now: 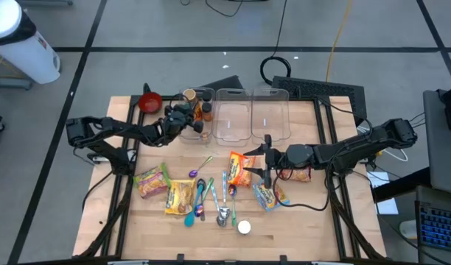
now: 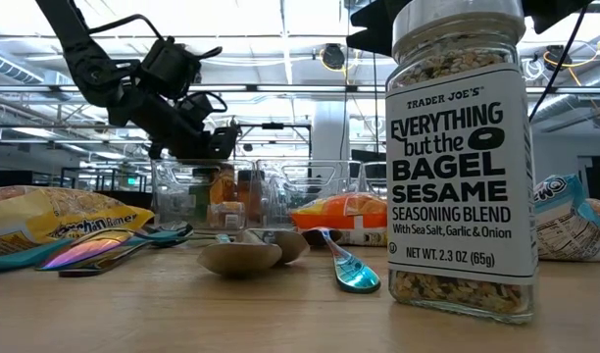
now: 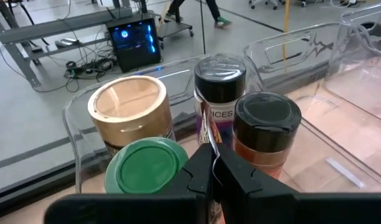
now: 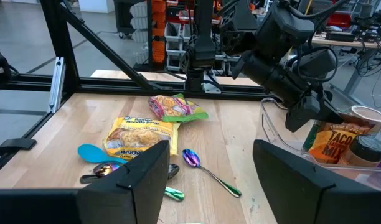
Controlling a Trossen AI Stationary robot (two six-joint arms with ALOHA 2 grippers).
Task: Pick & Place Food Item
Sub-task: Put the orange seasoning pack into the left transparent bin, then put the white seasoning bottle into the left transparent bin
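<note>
left gripper (image 1: 183,118) sits upper left of center in my high view, over the leftmost clear bin (image 1: 201,135). fingers (image 3: 206,163) look pressed together in the left wrist cam, tips just above the jars, a thin taco seasoning packet between them. bin holds a tan wood-lid jar (image 3: 128,112), a green-lid jar (image 3: 147,168), a spice jar w/ dark cap (image 3: 220,81) and a black-cap jar (image 3: 265,121), all upright and packed close.

right gripper (image 1: 266,158) is center-right in the high view, fingers apart, above the table (image 1: 306,213) btwn the orange packet (image 1: 240,168) and another snack packet (image 1: 268,195). can't tell if it touches either. right wrist cam shows both fingers (image 4: 131,177) wide, nothing held.

lower left of center: one yellow noodle pack (image 1: 152,180) and (image 1: 181,195) a pink-and-green one, beside a bunch of spoons (image 1: 211,199). seasoning bottle (image 2: 460,147) stands upright close to the low cam, fills the right side of that frame. red bowl (image 1: 149,101) at upper left of the table. two more clear bins (image 1: 251,118) right of the first.
</note>
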